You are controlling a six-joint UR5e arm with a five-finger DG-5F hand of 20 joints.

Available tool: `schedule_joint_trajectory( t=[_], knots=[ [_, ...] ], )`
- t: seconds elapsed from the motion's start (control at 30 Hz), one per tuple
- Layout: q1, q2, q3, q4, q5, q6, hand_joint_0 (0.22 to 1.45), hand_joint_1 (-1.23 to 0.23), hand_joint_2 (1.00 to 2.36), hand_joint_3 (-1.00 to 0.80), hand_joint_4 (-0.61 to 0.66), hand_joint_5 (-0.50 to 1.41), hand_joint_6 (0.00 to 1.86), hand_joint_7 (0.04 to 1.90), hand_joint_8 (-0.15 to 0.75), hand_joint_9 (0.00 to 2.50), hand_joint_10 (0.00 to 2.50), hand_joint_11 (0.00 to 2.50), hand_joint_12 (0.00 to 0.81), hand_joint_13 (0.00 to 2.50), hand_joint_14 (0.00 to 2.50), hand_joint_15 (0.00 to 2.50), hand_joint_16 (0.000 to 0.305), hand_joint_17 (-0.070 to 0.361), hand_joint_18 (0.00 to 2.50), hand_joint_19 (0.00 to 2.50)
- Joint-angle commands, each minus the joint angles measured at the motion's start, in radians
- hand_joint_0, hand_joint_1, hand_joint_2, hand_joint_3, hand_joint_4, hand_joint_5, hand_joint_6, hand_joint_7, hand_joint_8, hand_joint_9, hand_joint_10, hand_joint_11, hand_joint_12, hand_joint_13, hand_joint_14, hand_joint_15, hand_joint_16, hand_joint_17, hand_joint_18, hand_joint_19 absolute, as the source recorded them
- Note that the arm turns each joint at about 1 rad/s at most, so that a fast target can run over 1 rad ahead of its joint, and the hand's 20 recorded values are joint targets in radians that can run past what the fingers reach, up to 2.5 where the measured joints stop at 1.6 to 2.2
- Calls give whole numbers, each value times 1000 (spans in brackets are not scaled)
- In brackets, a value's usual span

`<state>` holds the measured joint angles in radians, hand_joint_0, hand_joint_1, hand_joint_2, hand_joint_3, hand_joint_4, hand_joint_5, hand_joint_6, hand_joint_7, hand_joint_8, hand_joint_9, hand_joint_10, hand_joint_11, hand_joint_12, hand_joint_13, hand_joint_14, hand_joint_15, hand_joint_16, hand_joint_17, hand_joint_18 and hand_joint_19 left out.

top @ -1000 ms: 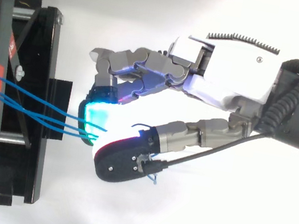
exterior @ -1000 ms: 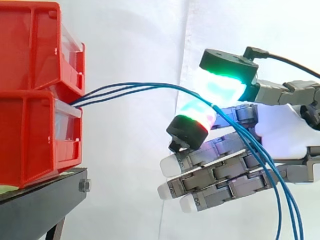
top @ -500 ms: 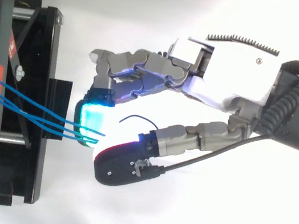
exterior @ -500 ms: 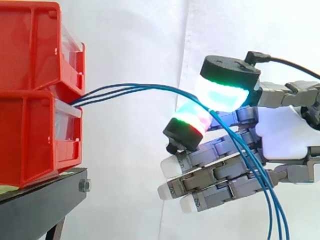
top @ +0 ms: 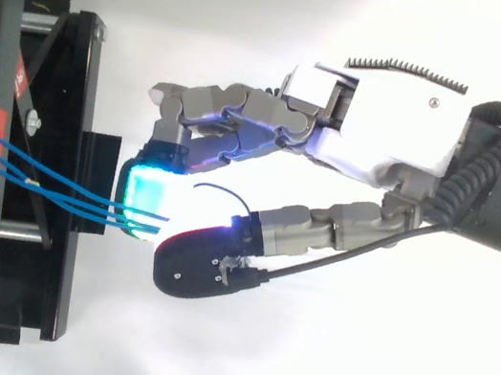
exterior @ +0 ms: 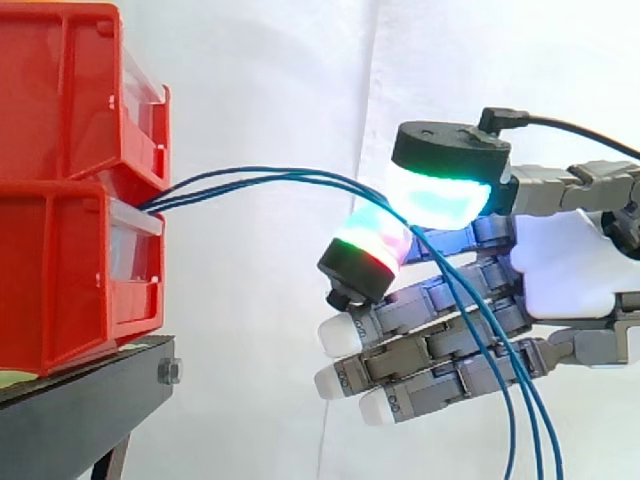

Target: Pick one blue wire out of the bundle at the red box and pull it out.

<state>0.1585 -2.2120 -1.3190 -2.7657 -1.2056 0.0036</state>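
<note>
— Keeps the hand (exterior: 560, 275) as far from the red bins (exterior: 60, 290) as a second ago, while the hanging run of wire shifts leftward.

— Noted. Biggest things first, then?

— Two red bins, stacked on a black stand (exterior: 80, 410) at the side view's left, before a white curtain (exterior: 260, 60). Next the hand, reaching in from the right, palm well apart from the bins.

— State of the hand?

— Pinching. Presses the glowing thumb pad (exterior: 440, 195) against a finger pad (exterior: 372, 238) and traps the blue wires (exterior: 270, 173) between the two. Keeps the other fingers (exterior: 420, 345) stretched out straight below, holding nothing.

— One strand or several in that pinch?

— Cannot tell. Looks like more than one where the pads meet.

— Lie of the wires?

— Out of the gap between upper and lower bin, up in a shallow arc, rightward to the pads, then down past the straight fingers and off the bottom edge. Same story from above: a nearly level run from the bin at the left to the pads, so bin-side of the hand, long axis roughly in line with the reach.

— So the pull?

— Probably straight back along that axis, away from the bins, toward the side view's right. Worth thinning the pinch to a single strand first, to avoid hauling the whole bundle.
</note>
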Motion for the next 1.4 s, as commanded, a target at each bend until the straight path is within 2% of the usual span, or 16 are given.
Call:
schedule_joint_trajectory(
  t=[0.0, 0.07, 0.23, 0.37, 0.43, 0.6, 0.73, 0.8, 0.83, 0.9, 0.93, 1.03, 1.07, 1.1, 1.27, 1.37],
  knots=[
    [1, 0, 0, 0, 0, -1, 667, -690, 1034, -45, 313, -80, 501, 1372, 230, 664, 21, 528, 359, 0, 1, 0, 54, 122, 0, 282],
    [1, 0, 0, 0, 0, -1, 629, -732, 1030, -34, 306, -91, 511, 1442, 239, 666, 22, 588, 364, 0, 0, 0, 55, 123, 0, 288],
    [1, 0, 0, 0, 0, -1, 539, -671, 1024, -2, 315, -106, 621, 1307, 241, 706, 22, 596, 373, 0, 0, 6, 57, 128, 0, 300],
    [1, 0, 0, 0, 0, -1, 510, -606, 1024, -97, 183, -93, 714, 1233, 237, 782, 23, 625, 371, 0, 0, 15, 57, 129, 0, 305],
    [1, 0, 0, 0, 0, -2, 519, -620, 1022, -157, 146, -106, 786, 1219, 234, 820, 28, 677, 366, 0, 1, 39, 56, 125, 0, 310],
    [3, 0, 0, 0, 0, -4, 580, -817, 1021, -258, 159, -123, 851, 1254, 251, 855, 26, 800, 373, 66, 5, 108, 53, 120, 0, 321],
    [3, 0, 0, 0, 0, -2, 643, -892, 1022, -256, 133, -129, 867, 1280, 256, 861, 28, 827, 375, 88, 5, 103, 53, 119, 0, 304],
    [3, 0, 0, 0, 0, -2, 668, -904, 1024, -247, 109, -136, 877, 1383, 261, 859, 28, 817, 377, 90, 4, 85, 54, 121, 0, 284],
    [3, 0, 0, 0, 0, -2, 675, -907, 1023, -246, 108, -138, 879, 1395, 255, 832, 28, 782, 377, 69, 3, 59, 54, 121, 0, 275],
    [3, 0, 1, 0, 0, -2, 617, -862, 1023, -234, 149, -140, 864, 1405, 241, 688, 19, 470, 369, 0, 0, 0, 55, 123, 0, 255],
    [3, 0, 0, 2, 0, -2, 613, -858, 1023, -227, 161, -142, 850, 1414, 238, 675, 18, 450, 370, 0, 0, 0, 55, 123, 0, 255],
    [3, 0, 0, 2, -2, -2, 543, -769, 1024, -187, 172, -117, 753, 1315, 218, 636, 13, 300, 367, 0, 0, 0, 57, 128, 0, 263],
    [3, 0, 0, 2, -2, -1, 527, -690, 1025, -155, 161, -99, 710, 1210, 207, 640, 12, 274, 365, 0, 0, 0, 57, 128, 0, 274],
    [3, 0, 0, 2, -2, -1, 535, -657, 1025, -142, 166, -69, 612, 1358, 192, 651, 11, 243, 356, 0, 0, 0, 56, 126, 0, 272],
    [3, 0, 0, 2, -2, -1, 597, -660, 1025, -178, 218, -43, 500, 1494, 190, 640, 12, 278, 349, 0, 0, 0, 52, 118, 0, 256],
    [3, 0, 0, 3, -2, -1, 627, -663, 1025, -204, 243, -80, 557, 1356, 219, 620, 20, 452, 362, 0, 0, 0, 54, 123, 0, 265]
  ],
)
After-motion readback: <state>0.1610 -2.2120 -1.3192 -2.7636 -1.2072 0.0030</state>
